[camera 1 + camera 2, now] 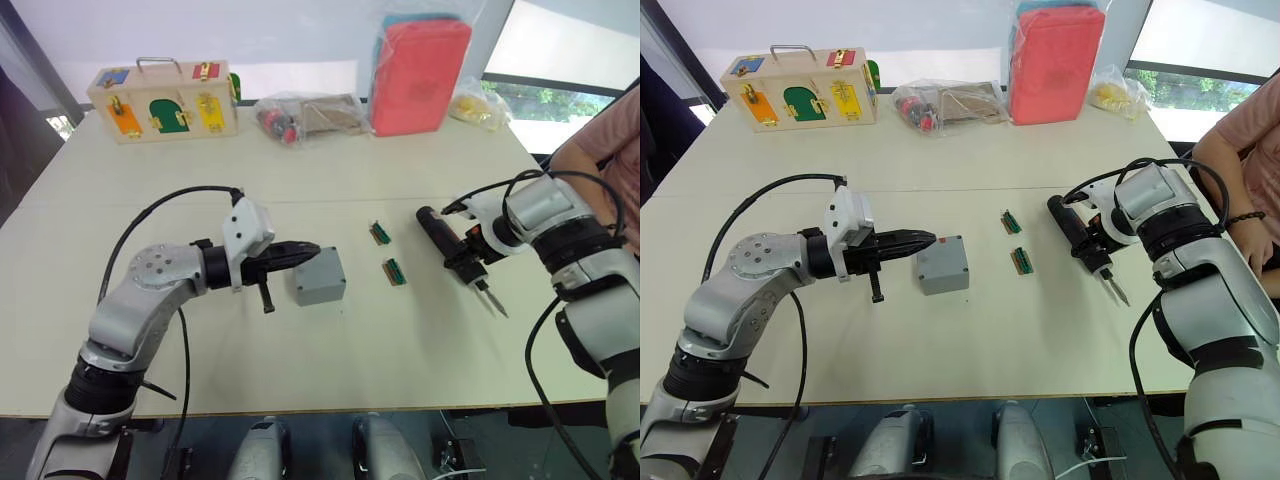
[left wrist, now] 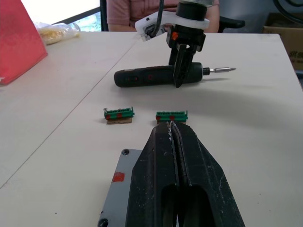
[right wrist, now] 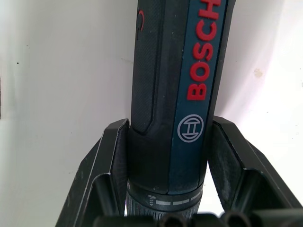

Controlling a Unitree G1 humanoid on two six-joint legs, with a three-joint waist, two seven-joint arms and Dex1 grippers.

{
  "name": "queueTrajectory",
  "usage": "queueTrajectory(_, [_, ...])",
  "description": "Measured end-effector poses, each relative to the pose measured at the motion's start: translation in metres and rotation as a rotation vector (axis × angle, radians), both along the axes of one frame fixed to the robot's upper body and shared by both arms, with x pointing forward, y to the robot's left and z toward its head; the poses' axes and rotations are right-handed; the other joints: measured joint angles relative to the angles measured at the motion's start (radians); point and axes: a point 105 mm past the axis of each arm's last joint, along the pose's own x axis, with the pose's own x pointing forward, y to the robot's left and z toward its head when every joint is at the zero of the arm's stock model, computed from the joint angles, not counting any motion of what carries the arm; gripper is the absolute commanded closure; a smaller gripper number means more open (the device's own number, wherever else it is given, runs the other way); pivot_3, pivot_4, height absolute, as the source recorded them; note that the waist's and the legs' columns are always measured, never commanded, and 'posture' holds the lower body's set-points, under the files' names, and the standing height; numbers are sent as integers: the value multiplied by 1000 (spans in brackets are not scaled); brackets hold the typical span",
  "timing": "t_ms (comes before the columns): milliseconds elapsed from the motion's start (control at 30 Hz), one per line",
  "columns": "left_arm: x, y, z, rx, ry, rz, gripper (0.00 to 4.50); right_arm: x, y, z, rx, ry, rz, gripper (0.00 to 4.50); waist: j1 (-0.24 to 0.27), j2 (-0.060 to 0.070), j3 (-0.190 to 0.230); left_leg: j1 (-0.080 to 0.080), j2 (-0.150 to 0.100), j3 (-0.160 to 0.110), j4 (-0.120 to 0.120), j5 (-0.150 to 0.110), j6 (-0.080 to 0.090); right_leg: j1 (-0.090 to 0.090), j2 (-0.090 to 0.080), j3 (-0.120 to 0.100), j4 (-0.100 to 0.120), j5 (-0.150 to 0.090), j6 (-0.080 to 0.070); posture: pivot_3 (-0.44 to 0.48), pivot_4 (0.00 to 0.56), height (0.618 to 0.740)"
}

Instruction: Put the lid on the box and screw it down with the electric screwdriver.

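Here the table (image 1: 330, 190) carries the lidded grey box (image 1: 320, 277) near its middle, the left gripper (image 1: 310, 249) clenched empty over its top. Toward the right edge, the right gripper (image 1: 463, 262) grasps the Bosch electric screwdriver (image 1: 448, 245).

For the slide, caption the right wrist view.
Right gripper closed around the black electric screwdriver over the white table.

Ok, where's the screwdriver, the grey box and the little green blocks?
Electric screwdriver (image 2: 156, 77), left wrist view, on its black body.
Box (image 1: 941, 266), right eye view, on its grey top.
Green connector blocks (image 1: 395, 271), left eye view, on the nearer block.
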Motion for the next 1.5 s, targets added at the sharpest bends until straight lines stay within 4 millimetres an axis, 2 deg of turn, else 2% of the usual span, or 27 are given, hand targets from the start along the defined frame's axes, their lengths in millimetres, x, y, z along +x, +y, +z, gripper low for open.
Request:
queueTrajectory(67, [1,2,-2,8,7,0,4500,2,3,5,16,-23,14,2653,0,2,1,0,0,0,0,0,0,-1,0,0,0,0,0,0,150,730])
queueTrajectory(200, [4,7,-4,33,7,8,4500,9,26,39,88,-171,106,2653,0,4,2,-2,0,0,-1,0,0,-3,0,0,1,0,0,0,150,730])
queueTrajectory(267, [7,12,-8,53,14,18,4500,6,55,76,217,-343,222,2653,1,4,2,-2,0,0,-1,0,0,-4,1,0,1,0,0,0,150,730])
queueTrajectory(333, [11,16,-12,68,24,23,4500,-5,93,110,397,-552,367,2653,1,2,1,-2,1,-1,-1,0,0,-3,1,0,1,0,0,0,150,730])
queueTrajectory(400, [14,17,-16,84,35,24,4500,-17,125,129,547,-725,481,2653,1,2,1,-2,1,-2,-1,0,0,-2,1,-1,1,0,0,0,150,730])
queueTrajectory(467, [15,15,-19,97,45,4,4500,-34,152,140,710,-917,550,2653,6,2,1,-2,1,-3,0,0,-1,-1,1,-1,1,0,0,0,150,730])
queueTrajectory(533, [18,16,-22,105,56,2,4500,-43,166,140,806,-1023,544,2653,12,1,1,-2,0,-3,0,1,-2,-1,-1,-1,1,0,0,0,150,730])
queueTrajectory(600, [21,17,-26,111,68,3,4500,-46,167,135,853,-1117,486,2653,15,1,1,-2,-3,-2,1,1,-2,1,-3,-1,1,1,1,0,150,730])
queueTrajectory(667, [24,13,-30,115,81,-11,4500,-45,166,121,853,-1210,410,2653,17,1,1,-2,-5,-2,1,1,-2,1,-4,0,0,1,2,0,150,730])
queueTrajectory(767, [26,10,-36,125,89,-20,4500,-49,174,106,839,-1263,401,2653,5,1,1,-2,-5,-2,1,1,-2,0,-4,0,0,1,2,0,150,730])
queueTrajectory(900, [28,1,-45,127,107,-43,4500,-51,182,96,821,-1321,404,2653,-3,1,1,-1,-4,-3,0,1,-2,0,-2,0,1,1,2,0,150,730])
queueTrajectory(1067, [36,-2,-54,136,121,-31,4500,-45,182,80,787,-1329,383,2653,-1,1,1,-1,-4,-3,0,2,-3,0,-2,0,1,1,2,0,150,730])
queueTrajectory(1500, [38,-6,-57,134,99,-39,4500,-43,180,70,737,-1359,400,2653,3,1,1,0,-4,-3,0,2,-3,0,-2,0,1,1,2,0,150,730])
